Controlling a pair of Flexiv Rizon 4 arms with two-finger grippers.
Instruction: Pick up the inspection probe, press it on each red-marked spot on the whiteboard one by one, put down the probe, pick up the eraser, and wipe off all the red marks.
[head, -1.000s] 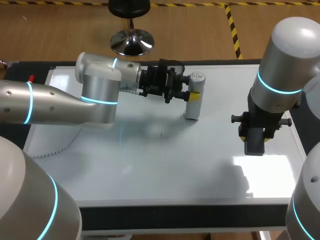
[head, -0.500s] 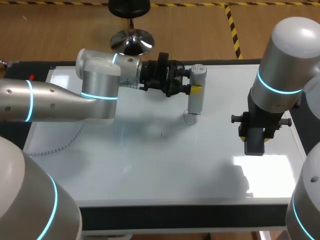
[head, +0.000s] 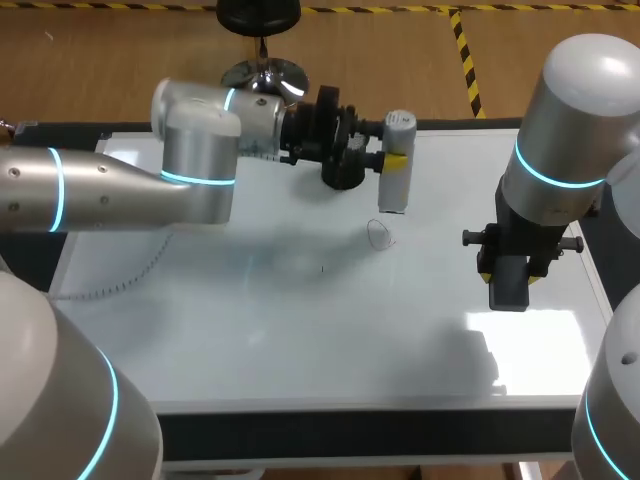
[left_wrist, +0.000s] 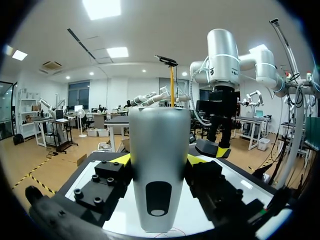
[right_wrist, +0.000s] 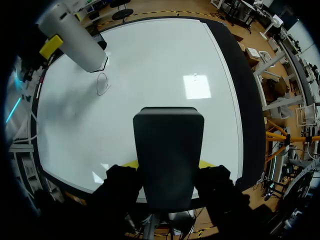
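Probe (head: 393, 195) hung clamped in left gripper (head: 391, 166) fingers, clear of whiteboard (head: 300, 340) near its far edge, looped mark (head: 380, 234) just beneath. Best press looked like straight down, light contact. Right gripper (head: 511, 272) clamped eraser (head: 510, 290) near right edge.

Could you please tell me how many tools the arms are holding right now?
2. The probe is clamped in the left gripper, above the whiteboard's far side; the eraser is clamped in the right gripper, above the board's right part.
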